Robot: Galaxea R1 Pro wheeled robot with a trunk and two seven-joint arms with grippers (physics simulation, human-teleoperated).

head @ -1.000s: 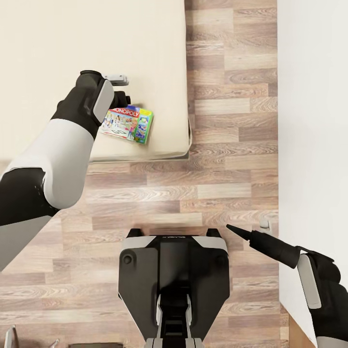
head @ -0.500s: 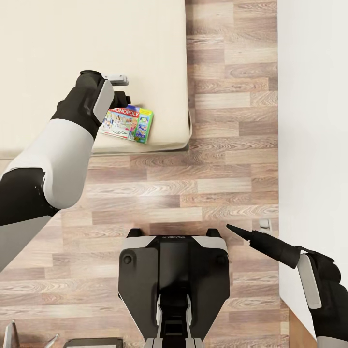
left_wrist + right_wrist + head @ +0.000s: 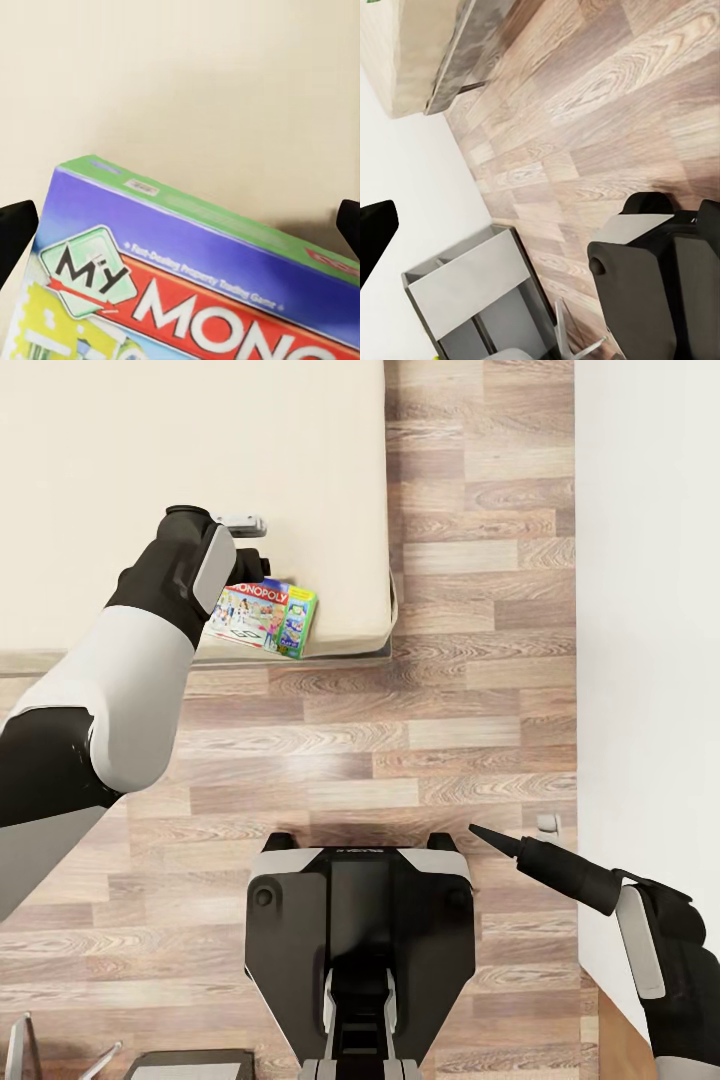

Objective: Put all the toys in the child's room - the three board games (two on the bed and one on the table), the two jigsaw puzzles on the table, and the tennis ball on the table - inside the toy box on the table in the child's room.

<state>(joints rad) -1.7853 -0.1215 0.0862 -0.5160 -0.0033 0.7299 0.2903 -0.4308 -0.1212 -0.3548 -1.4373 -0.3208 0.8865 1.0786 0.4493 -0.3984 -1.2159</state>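
Gripping 1 board game (image 3: pixel 265 617) above the bed (image 3: pixel 200 460), left gripper (image 3: pixel 180 217) fingers astride its box, right gripper (image 3: pixel 490 837) wide open and empty over wood floor (image 3: pixel 400 740)

The light is bright, soft and even, with no clear single source. In the head view the wood floor (image 3: pixel 400 750) carries a pale sheen near its middle, and the white wall (image 3: pixel 650 610) is almost washed out, without texture. The bed (image 3: pixel 200 460) is flat beige with faint shading; a narrow dark shadow runs under its near edge. In the left wrist view the game box (image 3: pixel 187 285) throws a soft grey shadow on the mattress past its far corner, and its print looks slightly soft up close. The right wrist view is sharp on the wood grain, with strong tilt and perspective stretch toward the edges.
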